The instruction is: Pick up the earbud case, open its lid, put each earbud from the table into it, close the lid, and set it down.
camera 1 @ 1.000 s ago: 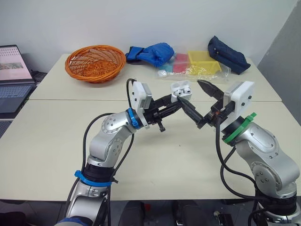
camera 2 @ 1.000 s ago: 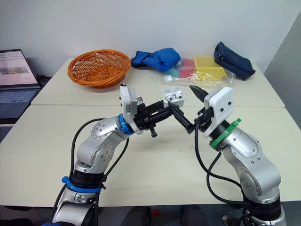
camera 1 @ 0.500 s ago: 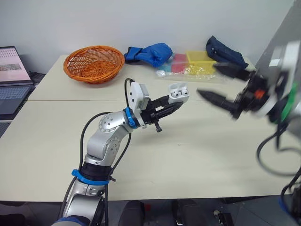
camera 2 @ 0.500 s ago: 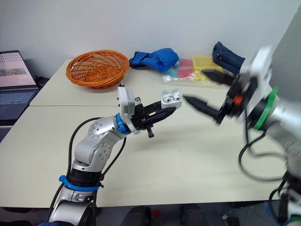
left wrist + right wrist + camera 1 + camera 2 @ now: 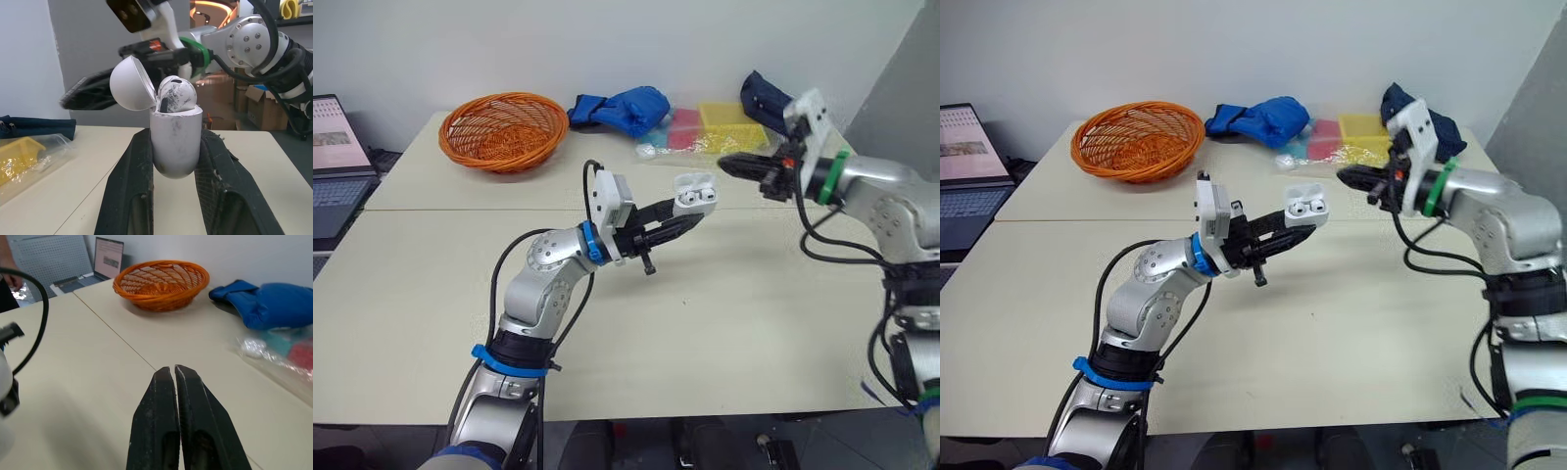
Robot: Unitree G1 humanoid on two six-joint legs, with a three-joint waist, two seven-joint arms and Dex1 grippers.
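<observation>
The earbud case (image 5: pixel 695 192) hangs at centre frame in the head views, raised above the surface (image 5: pixel 724 323). Its lid (image 5: pixel 131 83) is flipped open, and its body is clamped between the jaws of the left gripper (image 5: pixel 683 210). Two earbuds (image 5: pixel 1301 208) appear seated inside, so picking up, opening and loading look complete. At the upper right of the frame the right gripper (image 5: pixel 729 164) hovers apart from the case, jaws together and empty, tips pointed toward the lid. What seems left is pressing the lid shut and setting the case down. An orange basket (image 5: pixel 499 129) sits at upper left, with a blue bag (image 5: pixel 619 108) near it at top centre.
</observation>
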